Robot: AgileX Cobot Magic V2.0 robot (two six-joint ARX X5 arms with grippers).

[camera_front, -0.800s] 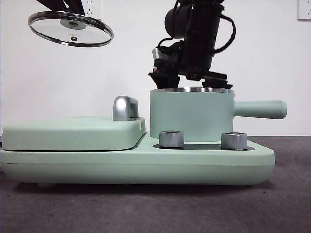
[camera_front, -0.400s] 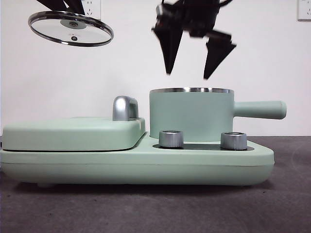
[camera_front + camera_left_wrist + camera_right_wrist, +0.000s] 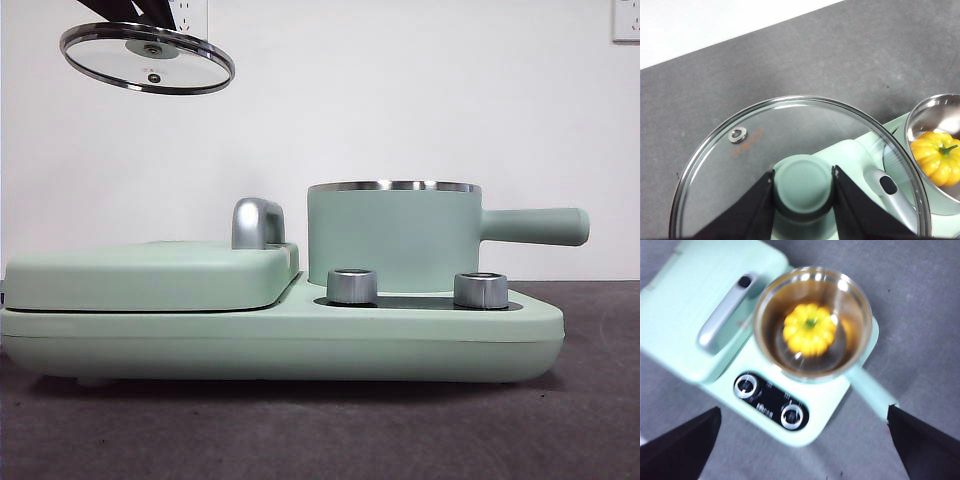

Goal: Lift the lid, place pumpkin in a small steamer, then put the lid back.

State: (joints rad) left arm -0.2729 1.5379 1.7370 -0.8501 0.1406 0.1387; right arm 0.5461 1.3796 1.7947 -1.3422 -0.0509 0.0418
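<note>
My left gripper point(image 3: 803, 181) is shut on the mint-green knob of the glass lid point(image 3: 755, 150) and holds it high in the air; in the front view the lid point(image 3: 147, 58) hangs tilted at the top left, well left of the small steamer point(image 3: 394, 236). The pumpkin point(image 3: 809, 329) sits inside the steamer point(image 3: 812, 322), stem up; it also shows in the left wrist view point(image 3: 937, 156). My right gripper point(image 3: 800, 440) is open and empty, high above the steamer and out of the front view.
The steamer stands on a mint-green cooker base point(image 3: 280, 335) with two steel dials point(image 3: 352, 285) in front. A flat griddle cover point(image 3: 150, 272) with a chrome handle point(image 3: 257, 222) fills its left half. The steamer's long handle point(image 3: 535, 225) points right.
The right gripper rose from the steamer's rim, open and empty, and left the front view upward. The lid barely moved.
</note>
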